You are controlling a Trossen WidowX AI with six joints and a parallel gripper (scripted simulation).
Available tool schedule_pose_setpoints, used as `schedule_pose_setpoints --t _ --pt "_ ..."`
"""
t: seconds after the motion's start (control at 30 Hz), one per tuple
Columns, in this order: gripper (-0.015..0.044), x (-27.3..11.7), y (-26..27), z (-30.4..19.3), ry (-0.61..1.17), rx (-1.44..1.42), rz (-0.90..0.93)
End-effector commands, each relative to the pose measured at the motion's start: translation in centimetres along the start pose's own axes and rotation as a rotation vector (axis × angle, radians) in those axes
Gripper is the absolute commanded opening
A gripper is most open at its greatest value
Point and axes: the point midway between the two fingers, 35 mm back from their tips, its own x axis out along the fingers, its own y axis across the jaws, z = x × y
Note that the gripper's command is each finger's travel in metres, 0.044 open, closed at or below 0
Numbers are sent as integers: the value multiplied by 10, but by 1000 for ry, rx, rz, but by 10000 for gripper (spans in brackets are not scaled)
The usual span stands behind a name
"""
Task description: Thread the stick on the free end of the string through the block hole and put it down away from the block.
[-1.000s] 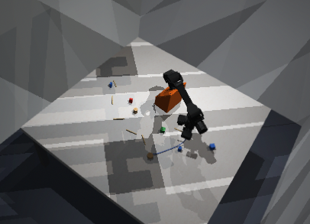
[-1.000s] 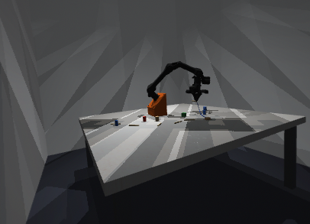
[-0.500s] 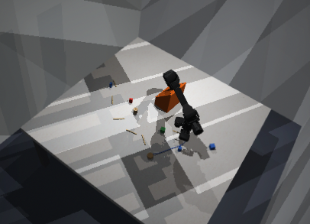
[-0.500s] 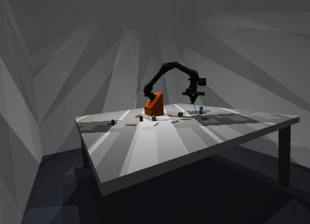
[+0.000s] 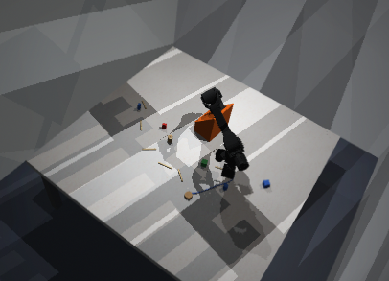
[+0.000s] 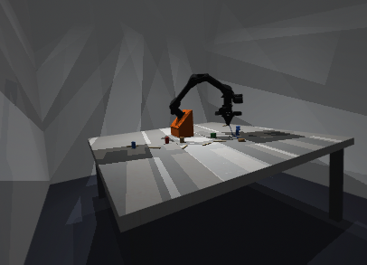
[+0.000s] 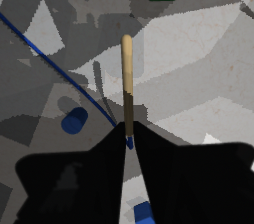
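My gripper (image 5: 231, 178) (image 6: 228, 124) (image 7: 128, 126) is shut on the thin wooden stick (image 7: 127, 70) (image 5: 218, 167), above the table. In the wrist view the stick points straight ahead from the fingertips. The blue string (image 7: 53, 62) (image 5: 208, 189) meets the stick's rear end at the fingertips. It runs to the round wooden button (image 5: 188, 195) (image 6: 241, 140) on the table. A small tan block (image 5: 170, 139) (image 6: 182, 139) stands left of the arm in the top view, with a dark spot on it; whether this is the hole I cannot tell.
A blue cylinder (image 5: 225, 186) (image 7: 74, 121), a blue block (image 5: 266, 184) (image 7: 144, 213) and a green block (image 5: 204, 163) (image 6: 213, 135) are near the gripper. A red piece (image 5: 164, 126) (image 6: 166, 140), another blue piece (image 5: 139, 105) (image 6: 133, 145) and several loose sticks lie farther left. An orange wedge (image 5: 206, 128) (image 6: 185, 125) is under the arm.
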Motion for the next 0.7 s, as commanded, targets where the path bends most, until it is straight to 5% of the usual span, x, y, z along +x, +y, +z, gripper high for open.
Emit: schedule_pose_setpoints --t 0.0,0.67 --pt "0 5 0 3 26 -4 4" --pt "0 10 1 -9 54 -5 12"
